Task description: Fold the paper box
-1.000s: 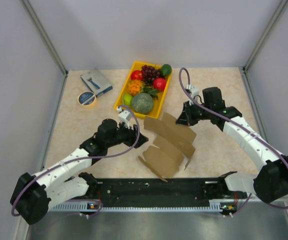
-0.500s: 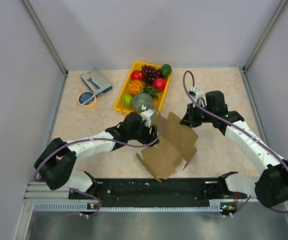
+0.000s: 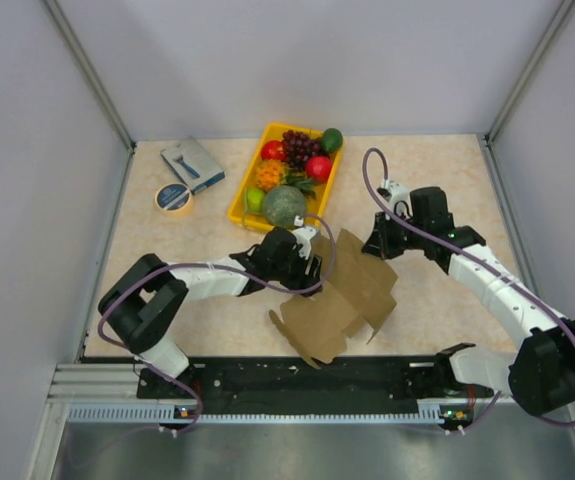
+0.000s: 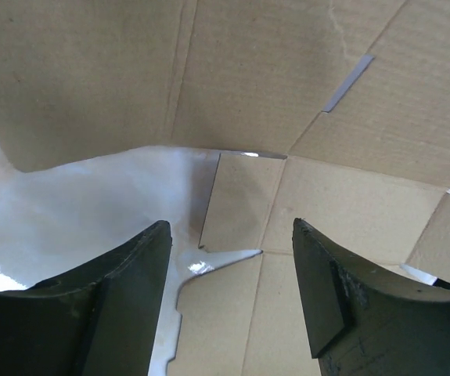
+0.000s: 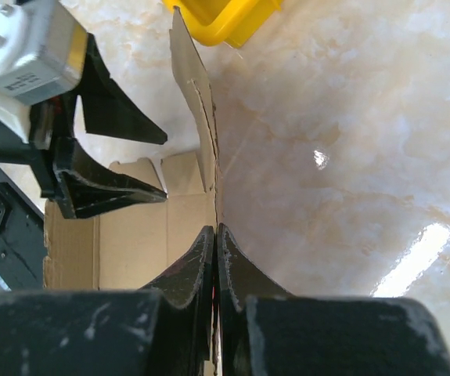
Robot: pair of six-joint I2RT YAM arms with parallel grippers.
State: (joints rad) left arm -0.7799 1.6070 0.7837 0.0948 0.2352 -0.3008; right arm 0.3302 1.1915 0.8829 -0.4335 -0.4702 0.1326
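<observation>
The paper box is a brown cardboard die-cut sheet lying at the table's middle front, its far panel raised. My right gripper is shut on the upright edge of that panel, the card pinched between its jaws. My left gripper is open, its jaws wide apart just above the sheet's creased inner panels, touching nothing that I can see. The left gripper's fingers also show in the right wrist view, over the box's inside.
A yellow tray full of fruit stands just behind the box; its corner shows in the right wrist view. A roll of tape and a small blue-grey packet lie at the back left. The black rail runs along the front edge.
My left arm has swung right from beside the sheet to over it. The sheet's far panel was already held up by my right gripper, which shifted slightly.
</observation>
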